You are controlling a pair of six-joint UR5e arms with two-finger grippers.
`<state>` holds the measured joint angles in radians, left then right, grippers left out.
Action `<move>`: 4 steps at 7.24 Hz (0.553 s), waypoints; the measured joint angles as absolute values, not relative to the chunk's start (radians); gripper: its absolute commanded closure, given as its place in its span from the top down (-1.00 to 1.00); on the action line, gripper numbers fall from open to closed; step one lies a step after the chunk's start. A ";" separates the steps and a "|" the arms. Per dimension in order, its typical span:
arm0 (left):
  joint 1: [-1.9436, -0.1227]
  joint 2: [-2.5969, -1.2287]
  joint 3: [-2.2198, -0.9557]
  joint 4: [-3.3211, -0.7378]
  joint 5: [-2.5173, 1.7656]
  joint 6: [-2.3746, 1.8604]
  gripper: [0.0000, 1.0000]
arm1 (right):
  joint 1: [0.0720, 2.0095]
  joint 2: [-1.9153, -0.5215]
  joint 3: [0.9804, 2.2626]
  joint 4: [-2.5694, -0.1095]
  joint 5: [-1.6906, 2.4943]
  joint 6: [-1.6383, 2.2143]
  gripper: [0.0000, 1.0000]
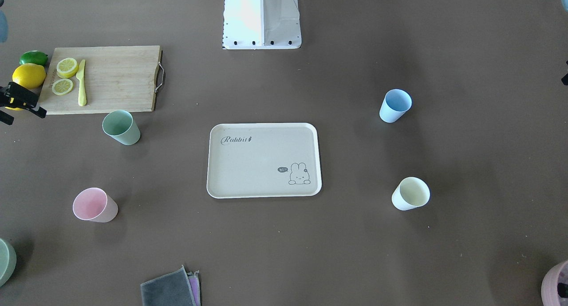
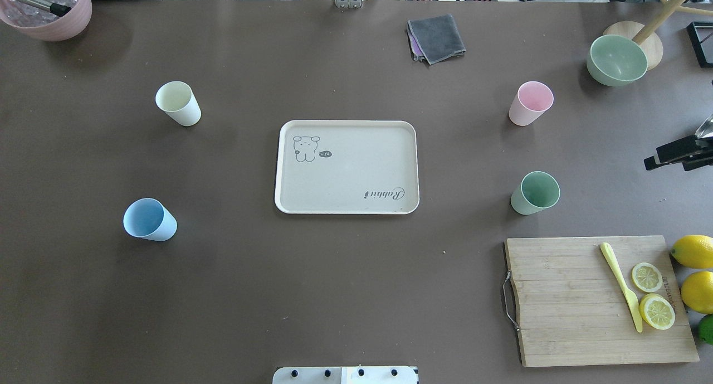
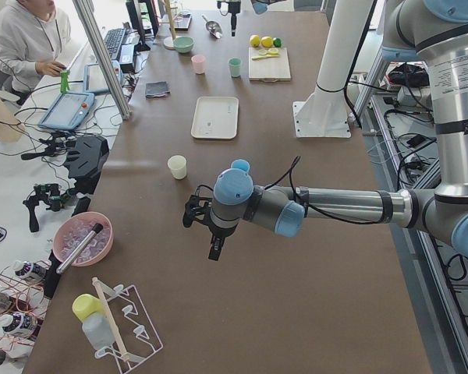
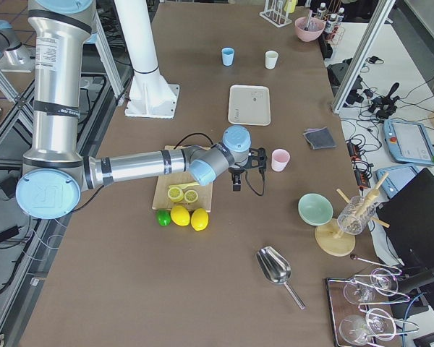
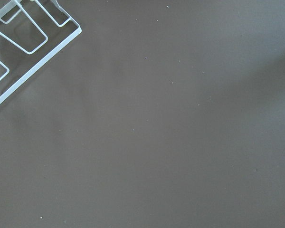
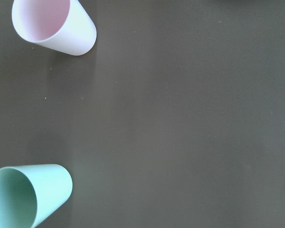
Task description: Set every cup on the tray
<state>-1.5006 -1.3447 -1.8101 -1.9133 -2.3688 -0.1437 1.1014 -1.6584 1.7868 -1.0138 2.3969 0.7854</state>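
Brown table [image 2: 345, 272] held tray [image 2: 356, 172] at centre. Cream cup [image 2: 178, 103], blue cup [image 2: 149, 219] stood well left of it; pink cup [image 2: 531, 103], green cup [image 2: 535, 193] right. Left gripper [image 3: 207, 230], right gripper [image 2: 668, 155] hovered, both open and empty.

Setting: robotics lab. Evidence:
- Silver-and-blue robot arm [image 3: 343, 206] reaching over a brown-covered desk [image 3: 312, 304].
- White pedestal [image 3: 333, 70] with a bolted base plate on the desk.
- Aluminium frame posts [image 3: 101, 62] alongside.
- Side bench with a teach pendant [image 3: 65, 110] and keyboard [image 3: 111, 43].
- Operator [image 3: 27, 39] seated at the bench.
- Loose cables [image 3: 409, 140] on the floor beyond the desk.
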 measured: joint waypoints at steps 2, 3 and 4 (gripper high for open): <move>-1.499 -1.346 -1.809 -1.914 -2.369 -0.146 0.96 | 0.992 -1.607 1.788 -0.992 2.349 0.923 1.00; -1.499 -1.347 -1.809 -1.914 -2.369 -0.147 0.96 | 0.954 -1.586 1.788 -0.990 2.332 0.964 1.00; -1.499 -1.347 -1.809 -1.914 -2.369 -0.147 0.96 | 0.924 -1.569 1.786 -0.990 2.313 0.997 1.00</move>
<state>-1.4988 -1.3468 -1.8087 -1.9144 -2.3686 -0.1471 0.9244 -1.5687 1.7862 -0.9898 2.3134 0.9967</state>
